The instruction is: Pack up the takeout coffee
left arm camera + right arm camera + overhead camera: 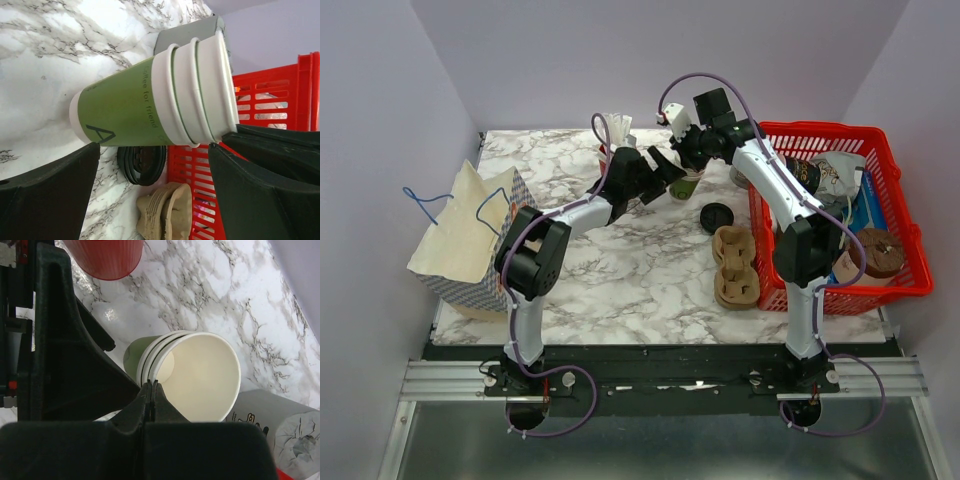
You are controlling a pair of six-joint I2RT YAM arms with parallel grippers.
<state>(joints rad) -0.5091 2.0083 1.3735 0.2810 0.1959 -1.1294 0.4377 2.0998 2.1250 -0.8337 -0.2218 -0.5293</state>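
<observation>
The brown moulded pulp tray (735, 265) lies nearest the arm bases on the white marble-patterned table (620, 285), beside the left wall of the red plastic mesh basket (910, 285). A patterned paper bag (470, 240) with blue cord handles sits at 9 o'clock of the pulp tray, well apart, at the table's left edge. The round black plastic lid (717, 217) lies flat at 12 o'clock of the pulp tray, near it. The cream paper cup (685, 186) with a green band is held tilted off the table at 10 o'clock of the lid; the wrist views show three cups nested. Left gripper (660, 180): at 9 o'clock of the paper cup, jaws spread wide, cup body ahead of the gap; contact cannot be determined. Right gripper (151, 387): above the paper cup, fingers (90, 380) pressed together on the near rim, pinching the cup wall. A red ribbed cup (105, 257) holding white straws (617, 128) stands at 10 o'clock of the paper cup.
</observation>
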